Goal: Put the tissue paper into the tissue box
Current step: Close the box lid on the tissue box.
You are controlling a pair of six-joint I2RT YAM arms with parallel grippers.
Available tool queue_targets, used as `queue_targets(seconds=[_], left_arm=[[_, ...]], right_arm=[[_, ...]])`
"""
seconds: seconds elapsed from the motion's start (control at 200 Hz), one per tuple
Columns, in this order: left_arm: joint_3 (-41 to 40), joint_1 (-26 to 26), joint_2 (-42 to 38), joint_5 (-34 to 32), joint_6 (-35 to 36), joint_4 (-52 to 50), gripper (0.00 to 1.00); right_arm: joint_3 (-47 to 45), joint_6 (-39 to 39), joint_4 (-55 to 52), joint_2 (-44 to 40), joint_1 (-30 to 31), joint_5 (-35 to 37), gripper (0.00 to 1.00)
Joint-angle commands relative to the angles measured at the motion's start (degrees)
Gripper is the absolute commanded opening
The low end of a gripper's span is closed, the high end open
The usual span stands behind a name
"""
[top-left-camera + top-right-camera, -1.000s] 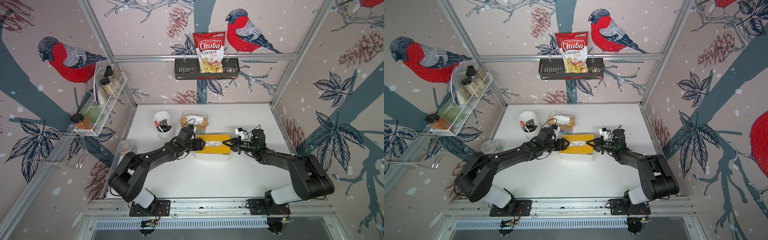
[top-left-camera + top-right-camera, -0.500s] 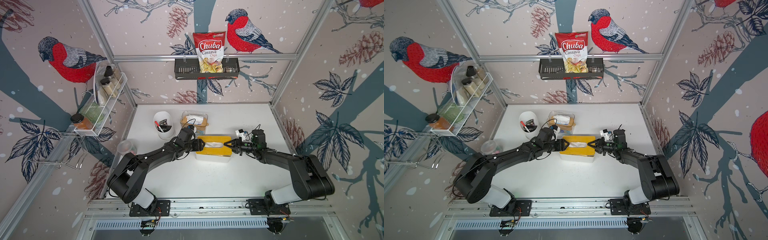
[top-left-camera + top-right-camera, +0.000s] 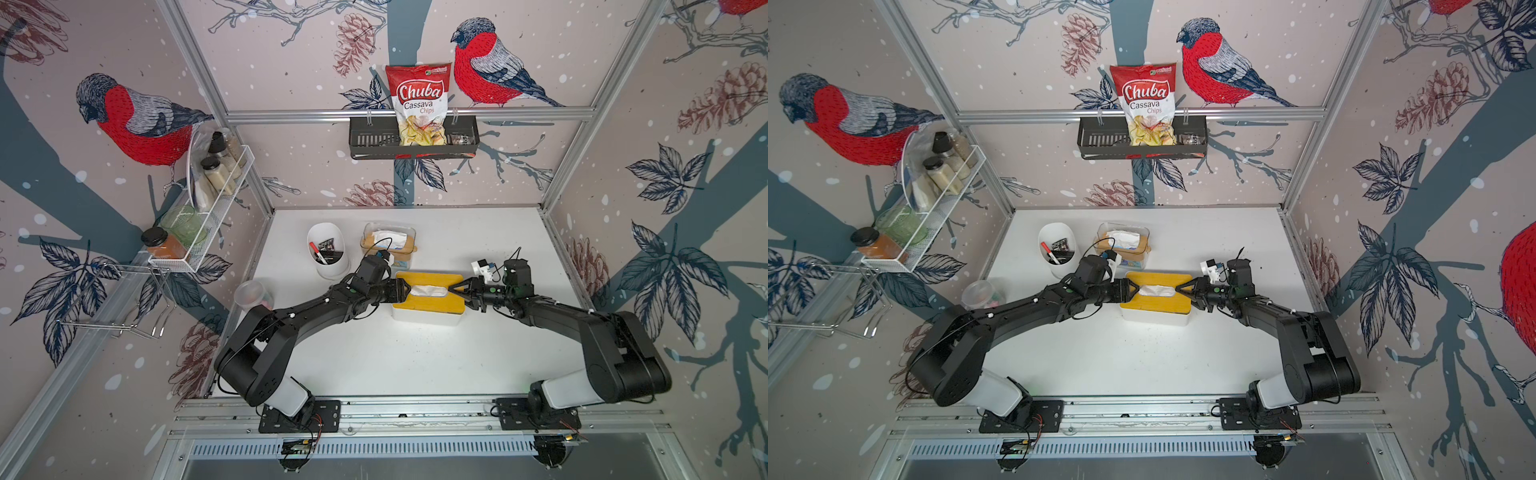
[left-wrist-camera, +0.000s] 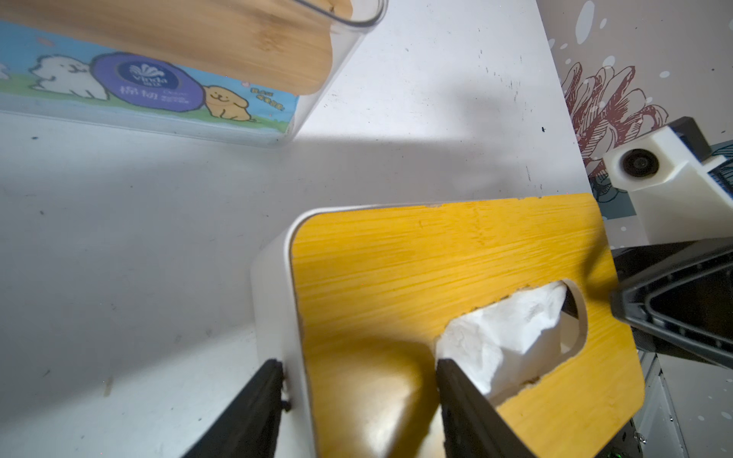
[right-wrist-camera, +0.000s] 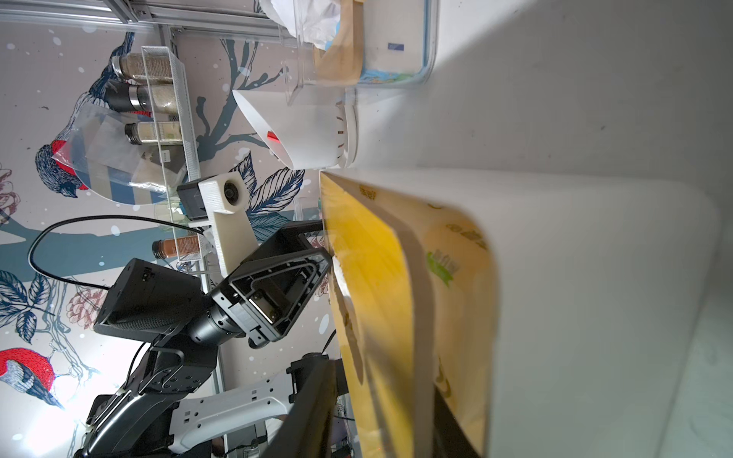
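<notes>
TWO GRIPPERS MEET AT THE SLOT: Your arms converge on the tissue box [image 3: 428, 318] in the middle of the table [image 3: 415, 365], its white body capped by a yellow bamboo lid [image 3: 430, 305]. The tissue paper [image 3: 428, 289] sits in the lid's slot, a crumpled white tuft lying within the opening rather than bulging above it. At one end of the slot your left gripper [image 3: 405, 289] has its jaws apart. Its wrist view shows one of the fingers [image 4: 265, 400] outside the box wall and the other on the lid, against the tissue's edge. At the opposite end your right gripper [image 3: 453, 289] is released too, its jaws spread either side of the lid's rim and holding nothing. Behind the box stand a clear tissue container [image 3: 388, 245] and a white pen cup [image 3: 326, 253]
</notes>
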Motion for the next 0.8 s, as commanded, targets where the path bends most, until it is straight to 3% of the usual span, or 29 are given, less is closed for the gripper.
queue_targets(seconds=[0.0,0.35,0.795], left_arm=[[0.4,-0.1,-0.2,-0.5,1.1,-0.4,0.63],[0.5,-0.1,-1.0,-2.0,1.9,-1.9,0.63],[0.7,-0.1,-1.7,-2.0,2.1,-2.6,0.64]], right_arm=[[0.9,-3.8,-5.0,-0.2,0.0,2.4,0.39],[4.5,-11.9,-16.2,-1.3,-0.6,7.1,0.45],[6.1,-16.7,-22.9,-3.7,-1.7,10.2,0.47]])
